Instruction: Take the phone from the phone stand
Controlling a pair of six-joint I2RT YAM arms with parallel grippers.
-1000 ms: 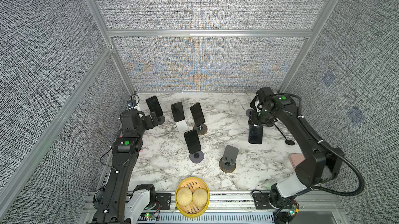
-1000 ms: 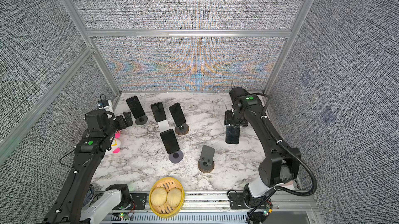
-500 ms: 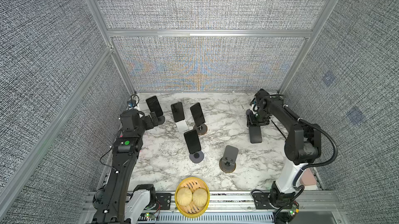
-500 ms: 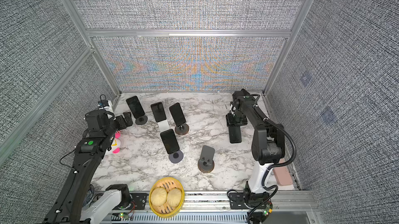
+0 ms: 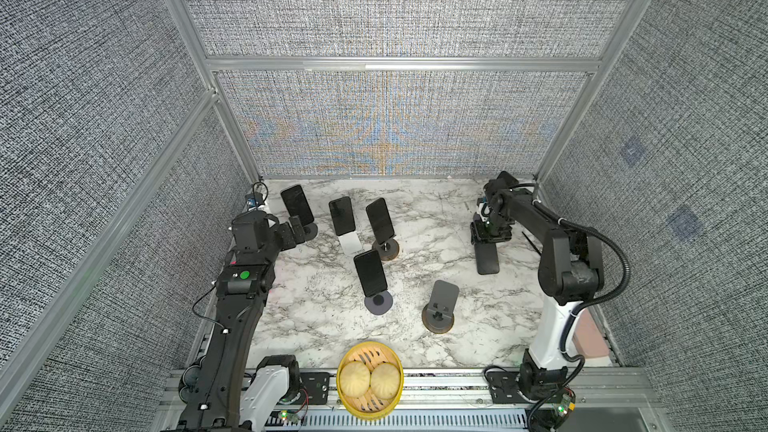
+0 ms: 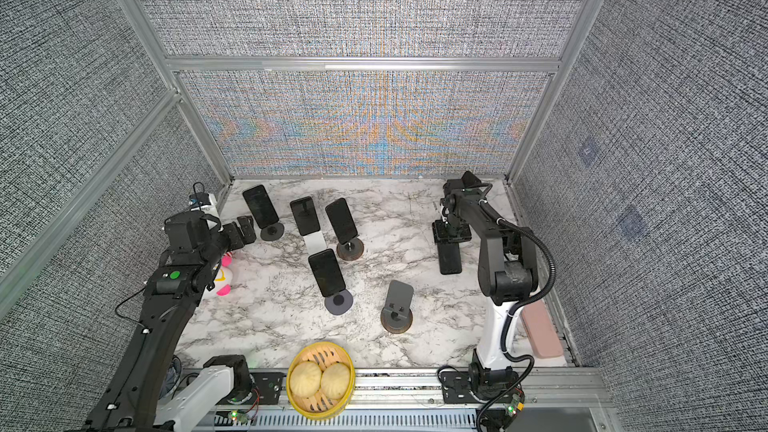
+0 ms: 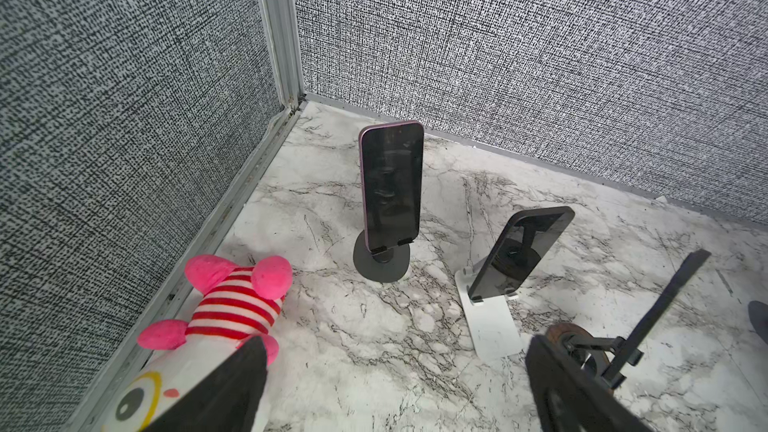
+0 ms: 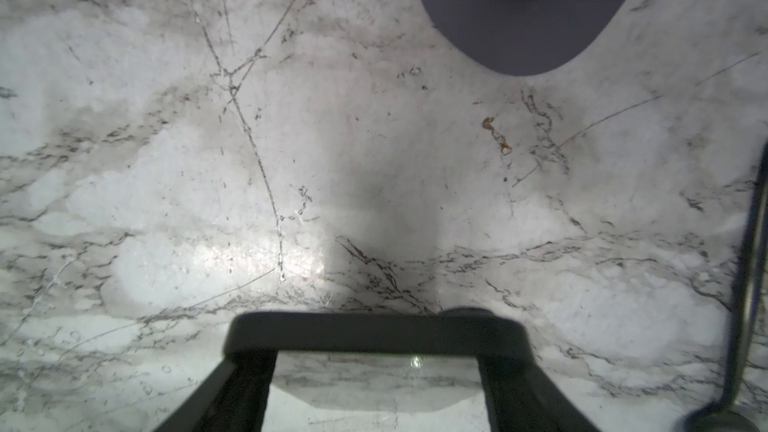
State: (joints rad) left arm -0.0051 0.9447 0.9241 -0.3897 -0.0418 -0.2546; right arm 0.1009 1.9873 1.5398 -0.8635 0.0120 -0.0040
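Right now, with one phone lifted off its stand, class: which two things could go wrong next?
The right tool grips the phone near one end, so it might slip or tip onto the marble table. The open left tool hangs close to the back-left phone on its stand; a small move could topple it.

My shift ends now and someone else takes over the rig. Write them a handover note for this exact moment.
Right gripper: shut on the phone, gripping one end across its width, low at the right side of the table; whether it touches the marble is unclear.
Left gripper: open, empty, beside the back-left phone, one of four on stands.
Empty stand: front centre.
Done: the held phone is out of any stand.
Left: set it down, release.
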